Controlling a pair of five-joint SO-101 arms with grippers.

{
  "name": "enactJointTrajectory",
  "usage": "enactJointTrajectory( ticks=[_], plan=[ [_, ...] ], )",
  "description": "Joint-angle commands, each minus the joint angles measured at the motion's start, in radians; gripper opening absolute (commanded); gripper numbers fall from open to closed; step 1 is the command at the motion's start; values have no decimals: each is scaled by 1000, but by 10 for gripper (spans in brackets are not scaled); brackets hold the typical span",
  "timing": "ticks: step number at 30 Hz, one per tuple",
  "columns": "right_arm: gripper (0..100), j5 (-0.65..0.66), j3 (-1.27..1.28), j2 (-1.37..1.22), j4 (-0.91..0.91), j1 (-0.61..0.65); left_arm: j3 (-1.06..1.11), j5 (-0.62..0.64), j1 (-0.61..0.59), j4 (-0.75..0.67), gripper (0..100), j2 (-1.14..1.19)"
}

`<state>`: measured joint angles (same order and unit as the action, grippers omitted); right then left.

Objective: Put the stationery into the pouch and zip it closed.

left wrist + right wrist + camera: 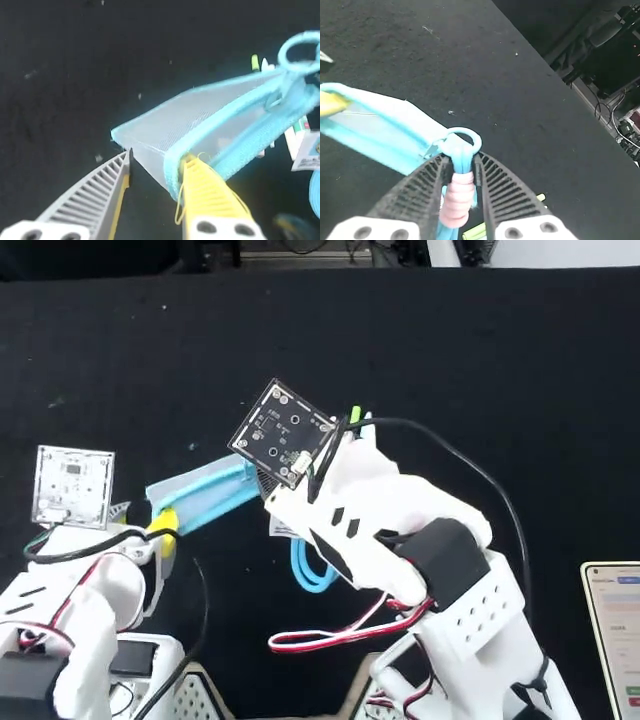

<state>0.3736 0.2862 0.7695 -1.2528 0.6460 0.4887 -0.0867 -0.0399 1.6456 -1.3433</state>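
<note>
High view: translucent light-blue mesh pouch (200, 495)

Pouch (170, 125): sheer mesh cloth w/ woven trim; table (500, 340): matt fabric.

The pouch (200, 495) is pale blue see-through mesh with a brighter turquoise zip band. Its pull loop (461, 131) is the same turquoise, wrapped lower down in pink. The left tool (157, 156) has 1 yellow finger and 1 grey, both ribbed; the right tool (461, 157) has 2 black ribbed ones. A marker (354, 416) is lime green. The counter (480, 360) is black, flecked with pale lint.
</note>
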Motion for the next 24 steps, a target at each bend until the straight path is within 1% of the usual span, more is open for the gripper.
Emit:
enactJointTrajectory(
  ticks=[1, 5, 7, 10, 12, 14, 17, 19, 22, 24],
  plan=[
    [11, 6, -56, 1, 12, -6, 10, -5, 8, -44, 157, -2],
    [11, 6, -42, 4, 11, -5, 42, -2, 8, -46, 157, 2],
    [11, 6, -27, 4, 11, -5, 41, 41, 8, -46, 162, 34],
    [11, 6, -2, 4, 12, -5, 15, 117, 8, -37, 204, 147],
    [11, 6, 10, 5, 12, -6, -30, 132, 8, -26, 215, 258],
    [11, 6, 27, 5, 12, -9, -116, 132, 8, 14, 212, 365],
    [11, 6, 41, 5, 12, -9, -283, 129, 8, 95, 182, 493],
    [11, 6, 39, 5, 12, -9, -377, 129, 8, 115, 142, 529],
    [11, 6, 38, 5, 12, -9, -466, 129, 8, 112, 30, 531],
    [11, 6, 38, 5, 12, -9, -510, 132, 8, 112, 42, 531]
  ],
)
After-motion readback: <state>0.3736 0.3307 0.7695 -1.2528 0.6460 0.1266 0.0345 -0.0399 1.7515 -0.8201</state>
